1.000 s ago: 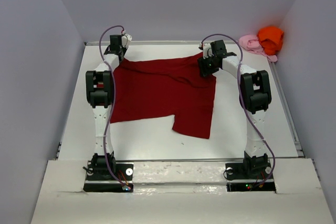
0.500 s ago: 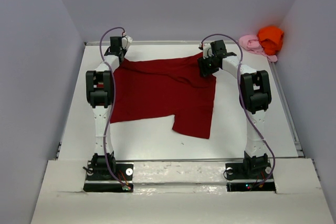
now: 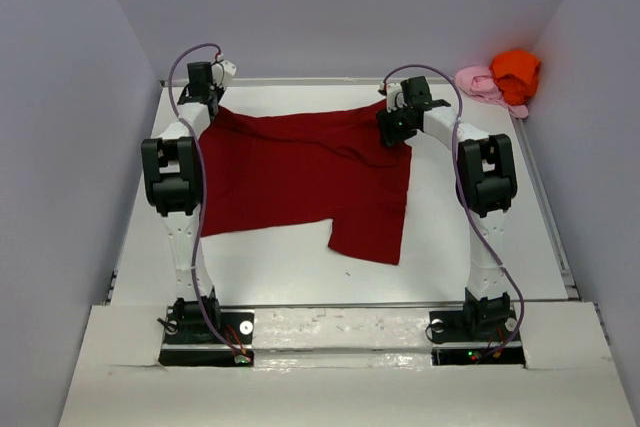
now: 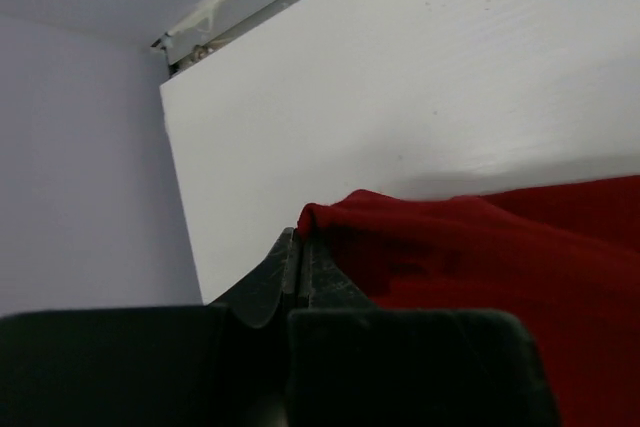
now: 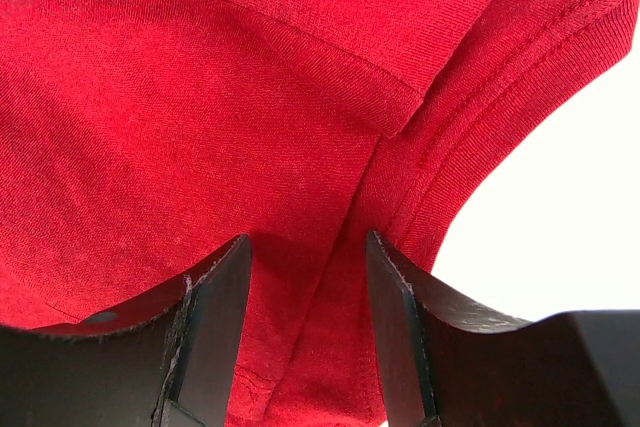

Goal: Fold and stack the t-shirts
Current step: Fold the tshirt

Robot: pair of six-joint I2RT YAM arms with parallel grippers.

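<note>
Corner of dark red t-shirt sits pinched in left gripper.

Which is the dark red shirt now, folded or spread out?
Spread out: the dark red shirt lies open and mostly flat across the table, not yet folded.

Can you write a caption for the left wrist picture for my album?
The left pincer, shut, pinches a bunched edge of the dark red shirt on the white table.
</note>
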